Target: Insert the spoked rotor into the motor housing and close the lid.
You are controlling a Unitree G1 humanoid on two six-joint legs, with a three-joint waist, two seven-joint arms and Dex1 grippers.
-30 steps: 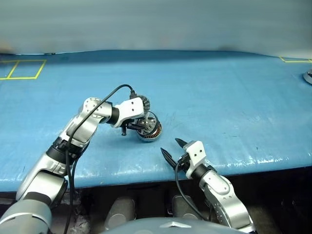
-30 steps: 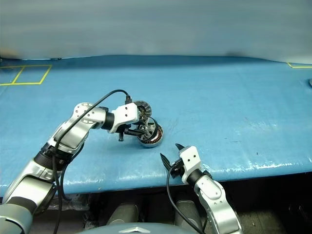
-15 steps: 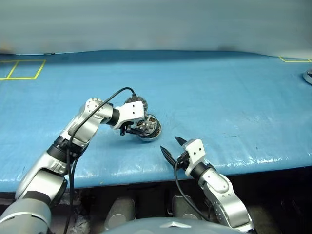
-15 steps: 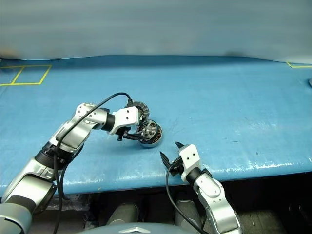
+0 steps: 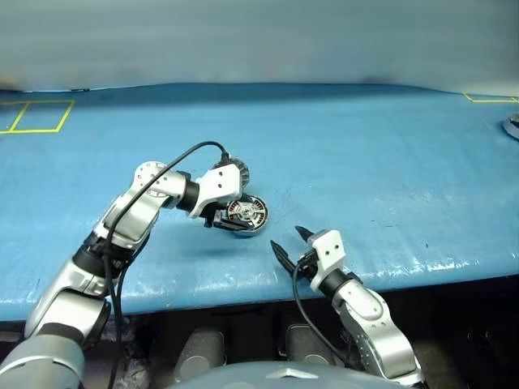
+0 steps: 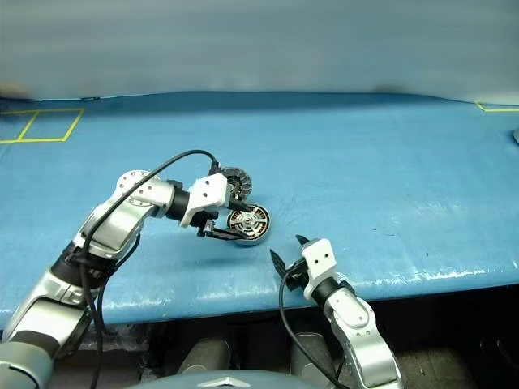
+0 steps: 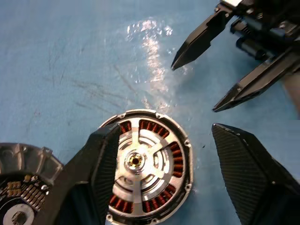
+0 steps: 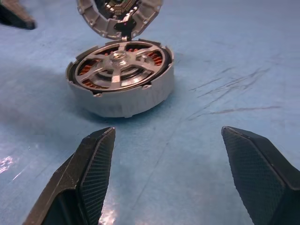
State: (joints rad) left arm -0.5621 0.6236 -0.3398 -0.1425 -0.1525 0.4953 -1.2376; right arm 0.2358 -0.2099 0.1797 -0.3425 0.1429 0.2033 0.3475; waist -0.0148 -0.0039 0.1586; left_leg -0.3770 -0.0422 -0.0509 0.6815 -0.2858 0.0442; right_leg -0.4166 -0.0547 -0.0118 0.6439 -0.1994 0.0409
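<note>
The motor housing (image 8: 121,79) lies flat on the blue desk (image 5: 365,146), with the spoked rotor (image 7: 143,161) seated inside it, copper windings showing between the spokes. The lid (image 8: 119,16) stands tilted on its edge just behind the housing, touching its rim, ribbed inner face showing. The left gripper (image 7: 159,173) hovers over the housing, its fingers (image 7: 98,164) parted to either side and holding nothing. The right gripper (image 5: 290,244) waits nearby at the desk's front edge, fingers (image 8: 93,164) spread wide and empty, pointing at the housing
</note>
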